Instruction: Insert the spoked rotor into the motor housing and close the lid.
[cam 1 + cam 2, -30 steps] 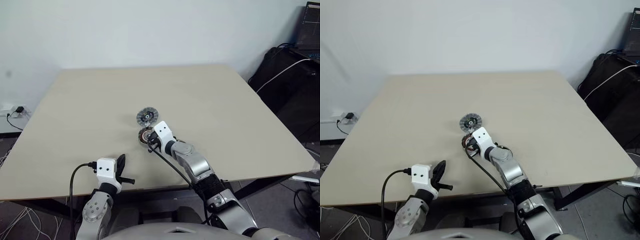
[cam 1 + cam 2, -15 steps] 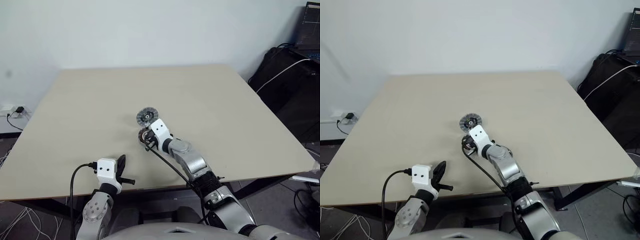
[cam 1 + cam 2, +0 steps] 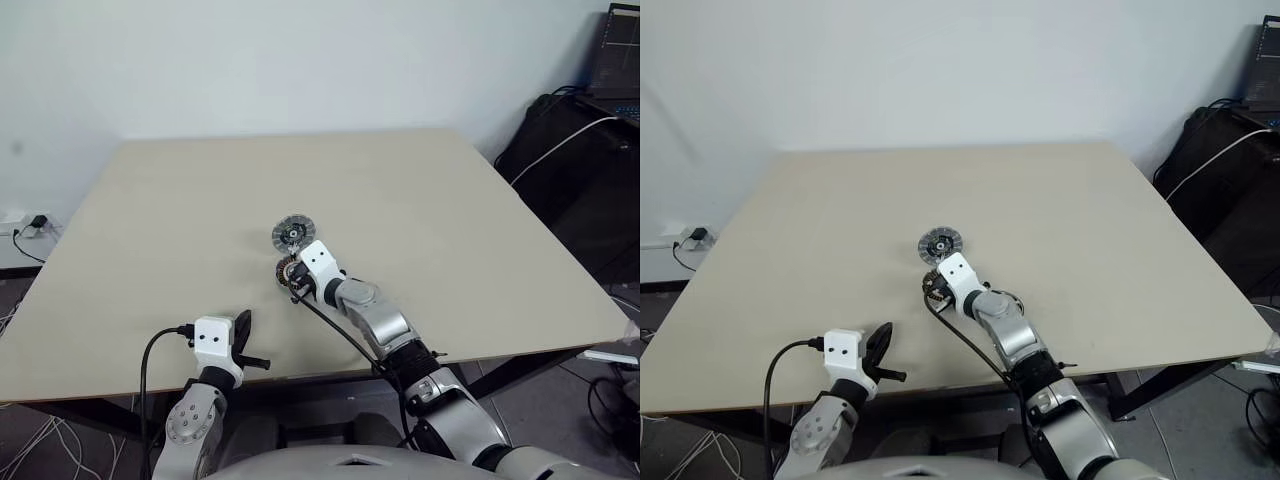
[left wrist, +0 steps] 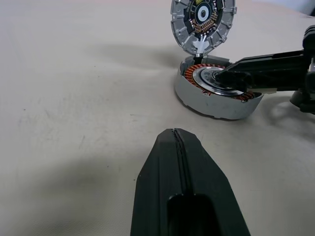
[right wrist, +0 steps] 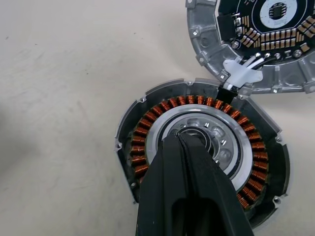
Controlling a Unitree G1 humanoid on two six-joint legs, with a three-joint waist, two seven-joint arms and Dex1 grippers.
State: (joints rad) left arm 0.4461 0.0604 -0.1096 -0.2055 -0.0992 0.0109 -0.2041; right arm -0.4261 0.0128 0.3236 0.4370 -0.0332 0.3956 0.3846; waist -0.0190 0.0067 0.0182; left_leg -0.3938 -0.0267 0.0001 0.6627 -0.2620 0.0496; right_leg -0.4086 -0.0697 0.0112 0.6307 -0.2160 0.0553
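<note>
- The motor housing point(image 5: 202, 167) is seen on the pale surface point(image 3: 450, 220), near its middle, with its ring of copper-brown coils facing up.
- The spoked rotor point(image 5: 216, 145) appears to be seated inside that ring, its shiny silver hub and spokes visible; how fully it is seated cannot be told, since the middle is covered.
- The lid point(image 4: 203, 23) is laid open just behind the housing, touching its rim and joined to it by a small white tab with wires; the inner face with a dark round board is turned up.
- The right gripper point(image 5: 189, 142) is placed over the housing, its black jaws pressed together, with the tip at the centre of the rotor. Nothing is seen clamped between them.
- The left gripper point(image 4: 176, 135) is held low over the near edge of the surface, well apart from the housing and pointed toward it. Its jaws are closed flat against each other and nothing is held.
- A dark bag point(image 3: 585, 160) with a white cable is seen beyond the right edge of the surface.
</note>
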